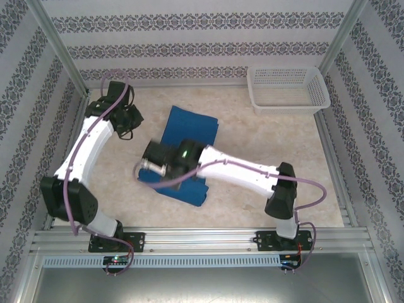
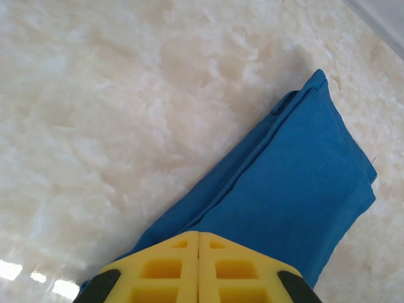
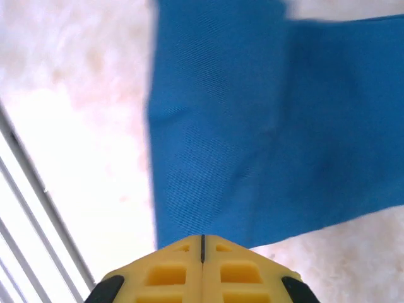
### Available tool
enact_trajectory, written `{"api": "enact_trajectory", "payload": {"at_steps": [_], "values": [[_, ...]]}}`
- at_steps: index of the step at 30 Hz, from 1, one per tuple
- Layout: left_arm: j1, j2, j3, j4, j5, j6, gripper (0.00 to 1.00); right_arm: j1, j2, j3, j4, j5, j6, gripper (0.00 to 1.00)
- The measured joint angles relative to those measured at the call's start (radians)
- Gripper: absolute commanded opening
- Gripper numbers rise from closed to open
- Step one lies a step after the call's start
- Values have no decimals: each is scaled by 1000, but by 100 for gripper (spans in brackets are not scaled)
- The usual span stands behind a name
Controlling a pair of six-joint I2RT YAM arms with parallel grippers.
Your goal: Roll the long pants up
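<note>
Basket: a white basket (image 1: 287,104) sits in the far right corner of the table (image 1: 252,139), well apart from the cloth.
Surroundings: patterned wall panels on three sides and a metal rail (image 1: 202,240) along the near edge.
Long pants: the long pants (image 1: 189,126) lie folded into a narrow blue stack mid-table, running far to near.
In the way: the right arm's wrist hangs over the stack's near end and covers part of it in the top view.
Left arm: bent far out to the left, its wrist is just left of the stack's far end.
Left gripper: the left gripper (image 2: 199,235) is clenched, yellow fingers pressed together with no cloth between them.
Right arm: stretched across from the right base.
Right gripper: the right gripper (image 3: 202,238) is closed and holds nothing, with blue cloth just ahead.
</note>
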Motion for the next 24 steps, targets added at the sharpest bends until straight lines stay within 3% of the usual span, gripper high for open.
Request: {"api": "enact_trajectory", "payload": {"at_steps": [3, 5, 12, 18, 24], "values": [[3, 97, 33, 26, 61, 2, 0, 101, 58, -120, 43, 50, 43, 0], [4, 137, 38, 35, 102, 2, 0, 113, 108, -177, 58, 96, 61, 0], [4, 122, -27, 53, 183, 11, 0, 25, 132, -323, 91, 217, 105, 0], [3, -27, -240, 68, 216, 16, 0, -74, -27, -434, 126, 208, 174, 0], [2, -166, -420, 69, 227, -11, 0, -177, -290, -512, 234, 72, 304, 0]]}}
